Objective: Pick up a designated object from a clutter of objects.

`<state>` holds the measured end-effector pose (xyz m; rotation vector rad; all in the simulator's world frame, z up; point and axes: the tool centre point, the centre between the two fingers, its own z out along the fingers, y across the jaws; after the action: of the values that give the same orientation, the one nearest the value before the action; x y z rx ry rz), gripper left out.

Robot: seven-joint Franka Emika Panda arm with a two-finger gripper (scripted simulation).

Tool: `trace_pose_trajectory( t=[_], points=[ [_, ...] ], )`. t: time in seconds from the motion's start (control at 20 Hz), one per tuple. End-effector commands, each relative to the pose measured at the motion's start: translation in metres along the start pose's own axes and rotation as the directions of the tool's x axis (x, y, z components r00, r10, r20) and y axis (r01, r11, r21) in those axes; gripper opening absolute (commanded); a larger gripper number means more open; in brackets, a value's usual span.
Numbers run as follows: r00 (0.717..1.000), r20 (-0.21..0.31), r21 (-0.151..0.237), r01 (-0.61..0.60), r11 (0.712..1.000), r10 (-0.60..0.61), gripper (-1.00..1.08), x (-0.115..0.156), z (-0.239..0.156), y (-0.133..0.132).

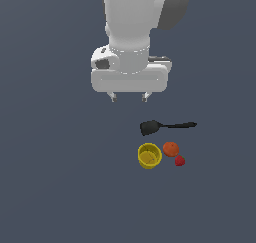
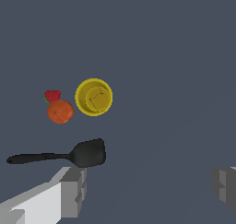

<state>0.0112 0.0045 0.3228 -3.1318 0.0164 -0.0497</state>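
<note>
Flat, featureless dark slate-blue floor [image 1: 50,187] under even light

Orange fruit [image 1: 171,148] hemmed by strawberry [image 1: 179,161], perhaps touching, cup [image 1: 149,155], spatula [image 1: 165,126]

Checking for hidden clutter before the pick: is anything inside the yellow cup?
The yellow cup looks empty: the wrist view looks straight down into it and shows only its yellow bottom. What lies under the cup cannot be seen.

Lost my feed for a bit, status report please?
Gripper open, empty, high above the clutter. Orange fruit untouched, between yellow cup and strawberry. Spatula lies between gripper and fruit.
</note>
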Motion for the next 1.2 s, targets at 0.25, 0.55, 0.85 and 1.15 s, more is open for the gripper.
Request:
trace_pose_trajectory(
  t=[0.25, 0.55, 0.85, 1.15],
  points=[
    [1.000, 0.005, 0.011, 0.019, 1.000, -0.020, 1.00, 0.000, 0.004, -0.018],
    [0.999, 0.010, 0.024, 0.046, 0.999, -0.046, 1.00, -0.001, 0.007, -0.036],
    [1.000, 0.011, 0.022, 0.026, 0.999, -0.027, 1.00, 0.001, 0.010, -0.038],
    [1.000, 0.013, 0.019, -0.026, 0.999, 0.026, 1.00, 0.007, 0.022, -0.046]
  ],
)
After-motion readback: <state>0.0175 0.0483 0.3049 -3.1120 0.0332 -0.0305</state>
